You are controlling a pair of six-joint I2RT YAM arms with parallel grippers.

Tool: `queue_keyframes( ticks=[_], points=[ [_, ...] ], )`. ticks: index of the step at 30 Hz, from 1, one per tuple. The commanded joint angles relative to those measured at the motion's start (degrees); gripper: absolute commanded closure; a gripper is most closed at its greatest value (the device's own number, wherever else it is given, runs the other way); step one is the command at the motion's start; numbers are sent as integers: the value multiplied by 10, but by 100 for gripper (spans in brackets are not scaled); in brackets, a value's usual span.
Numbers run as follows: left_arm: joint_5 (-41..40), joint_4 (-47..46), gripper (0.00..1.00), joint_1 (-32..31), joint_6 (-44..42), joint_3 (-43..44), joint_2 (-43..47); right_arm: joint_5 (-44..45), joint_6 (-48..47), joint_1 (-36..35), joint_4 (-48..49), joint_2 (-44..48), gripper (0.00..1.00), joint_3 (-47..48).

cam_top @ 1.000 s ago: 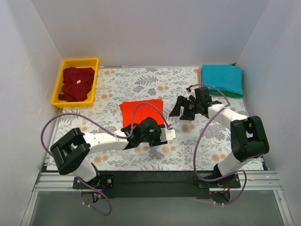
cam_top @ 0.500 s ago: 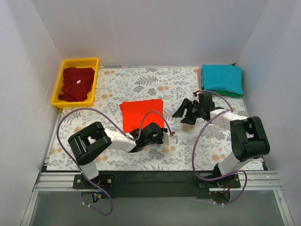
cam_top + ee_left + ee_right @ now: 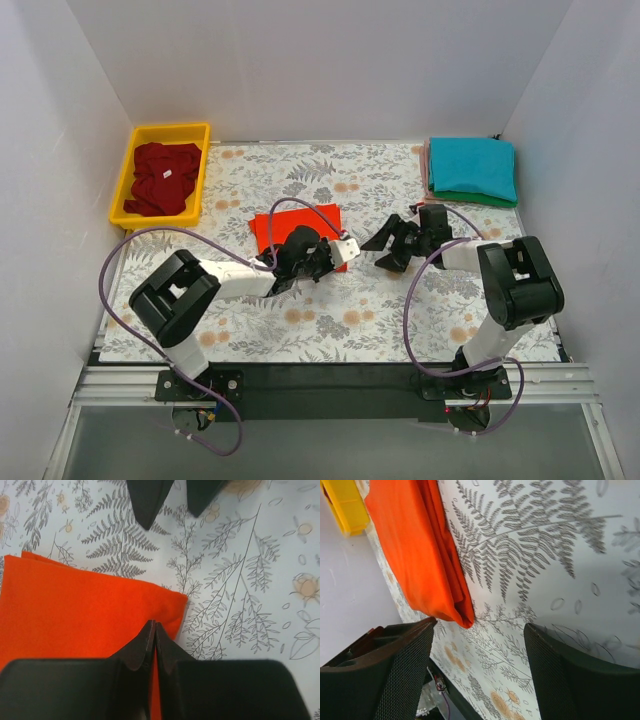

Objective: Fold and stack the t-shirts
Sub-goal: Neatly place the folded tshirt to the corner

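The bright orange-red t-shirt (image 3: 292,224) lies folded flat on the floral cloth; it also shows in the left wrist view (image 3: 75,615) and the right wrist view (image 3: 410,545). My left gripper (image 3: 338,250) is shut, its tips (image 3: 154,625) over the shirt's near right corner. My right gripper (image 3: 377,255) is open and empty just right of that corner (image 3: 480,625), low over the cloth. The teal t-shirt (image 3: 472,168) lies folded on the green one (image 3: 465,199) at the back right. The maroon t-shirt (image 3: 165,177) is crumpled in the yellow bin.
The yellow bin (image 3: 170,130) stands at the back left corner. White walls enclose the table on three sides. Floral cloth (image 3: 330,320) covers the table. The right gripper's fingers (image 3: 147,500) reach in at the top of the left wrist view.
My left gripper has moved away from the front, onto the orange-red shirt's right corner; the shirt has shifted slightly back and left. My right gripper has moved lower.
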State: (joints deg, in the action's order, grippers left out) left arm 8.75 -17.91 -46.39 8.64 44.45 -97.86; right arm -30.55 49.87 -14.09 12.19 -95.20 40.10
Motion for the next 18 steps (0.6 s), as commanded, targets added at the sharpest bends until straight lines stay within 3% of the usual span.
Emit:
queue_keyframes(
  ticks=[1, 8, 11, 18],
  points=[
    [75, 38, 100, 5, 53, 27, 46, -20, 33, -16, 49, -37, 20, 24],
    [105, 81, 100, 5, 73, 63, 46, -7, 68, -45, 114, -61, 20, 31],
    [58, 96, 76, 5, 40, 78, 27, 2, 74, -45, 113, -64, 21, 31],
    [51, 101, 70, -5, -52, 56, 7, 18, 74, -34, 112, -46, 21, 20]
  ],
)
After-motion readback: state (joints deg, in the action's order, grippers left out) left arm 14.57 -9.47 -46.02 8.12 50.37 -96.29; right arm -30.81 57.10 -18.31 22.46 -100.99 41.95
